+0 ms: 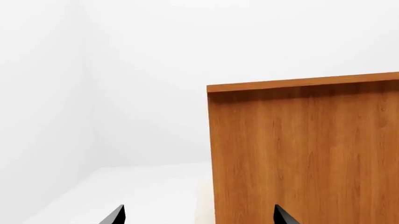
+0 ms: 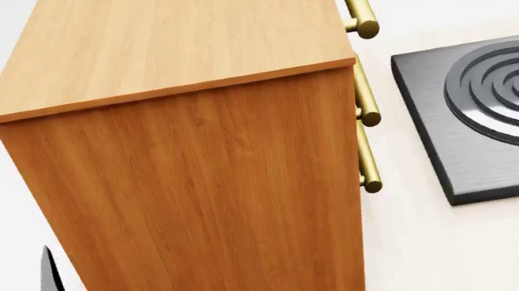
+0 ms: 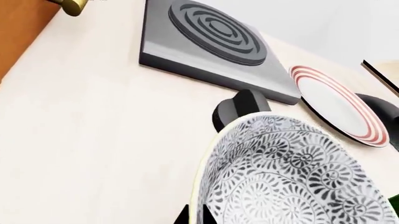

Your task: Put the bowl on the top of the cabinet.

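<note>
The bowl (image 3: 293,177), white with a dense grey leaf pattern, fills the near part of the right wrist view. My right gripper (image 3: 193,217) is shut on its rim, one fingertip inside and one outside. The bowl, but for a bit of its rim, and right gripper are out of the head view. The cabinet (image 2: 204,195) stands tall in the middle of the head view, with its flat light top (image 2: 174,24) bare and brass handles (image 2: 355,0) on its right face. My left gripper (image 1: 199,215) is open and holds nothing, low beside the cabinet's left side (image 1: 305,154).
A dark grey square hob with raised rings (image 2: 516,112) lies right of the cabinet. A flat white plate with red rim rings (image 3: 337,105) lies beyond it. A black rounded object (image 3: 240,107) sits just past the bowl. White walls stand behind the cabinet.
</note>
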Robot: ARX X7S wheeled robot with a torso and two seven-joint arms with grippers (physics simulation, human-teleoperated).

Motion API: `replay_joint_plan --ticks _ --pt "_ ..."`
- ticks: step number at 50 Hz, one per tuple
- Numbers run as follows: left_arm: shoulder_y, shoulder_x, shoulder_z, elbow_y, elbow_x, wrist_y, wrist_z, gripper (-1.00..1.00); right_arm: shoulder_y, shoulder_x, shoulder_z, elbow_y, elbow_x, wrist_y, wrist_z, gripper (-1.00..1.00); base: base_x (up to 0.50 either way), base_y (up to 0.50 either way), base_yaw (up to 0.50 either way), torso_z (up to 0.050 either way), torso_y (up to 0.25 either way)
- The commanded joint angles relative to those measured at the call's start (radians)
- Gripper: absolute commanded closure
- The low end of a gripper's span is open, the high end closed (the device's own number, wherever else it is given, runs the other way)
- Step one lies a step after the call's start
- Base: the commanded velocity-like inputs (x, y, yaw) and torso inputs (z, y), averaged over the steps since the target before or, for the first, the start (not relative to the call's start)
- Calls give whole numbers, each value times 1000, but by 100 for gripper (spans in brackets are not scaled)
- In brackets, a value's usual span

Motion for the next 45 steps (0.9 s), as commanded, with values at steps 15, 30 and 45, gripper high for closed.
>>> replay_joint_plan --ticks 15,30,45 --pt "6 -5 0 -12 -4 18 -5 -100 -10 5 9 -40 6 -9 12 100 0 0 0 0 0" --pt "11 -10 -3 -8 -10 20 -9 -100 64 64 96 -278 109 71 95 100 0 0 0 0 0" --pt "13 -14 -4 -13 -15 27 -11 -100 218 71 68 -342 179 169 142 100 0 0 0 0 0"
